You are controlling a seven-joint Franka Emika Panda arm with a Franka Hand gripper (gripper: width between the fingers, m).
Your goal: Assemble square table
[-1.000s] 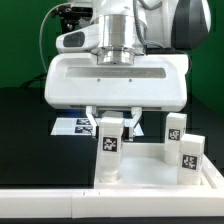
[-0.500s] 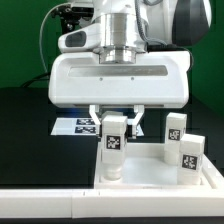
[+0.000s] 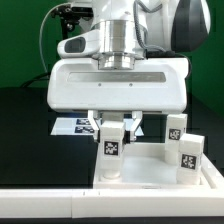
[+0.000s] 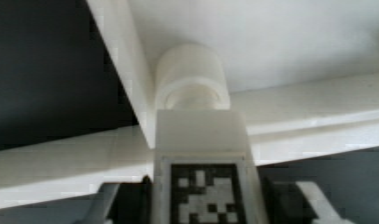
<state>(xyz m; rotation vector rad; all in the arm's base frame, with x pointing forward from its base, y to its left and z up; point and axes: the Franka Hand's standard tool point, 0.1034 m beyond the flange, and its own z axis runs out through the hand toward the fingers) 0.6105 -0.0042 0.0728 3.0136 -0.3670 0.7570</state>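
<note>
The square table top (image 3: 150,172) is a white tray with a raised rim, lying in front of the arm. My gripper (image 3: 115,124) comes down at a tilt and is shut on a white leg (image 3: 109,150) with a black-and-white tag. That leg stands upright at the top's corner on the exterior view's left. In the wrist view the leg (image 4: 204,140) fills the middle between my fingers (image 4: 115,200), with the top's rim (image 4: 61,160) and a rounded corner socket (image 4: 189,85) beyond it. Two more tagged legs (image 3: 189,156) (image 3: 176,127) stand upright at the exterior view's right.
The marker board (image 3: 76,126) lies flat on the black table behind the top, partly hidden by the gripper. A white ledge (image 3: 50,205) runs along the front edge. A green wall stands behind the arm.
The held leg and gripper shifted slightly to the exterior view's right and up half a second ago. They are now back left and lower, with the leg's tag turned a little.
</note>
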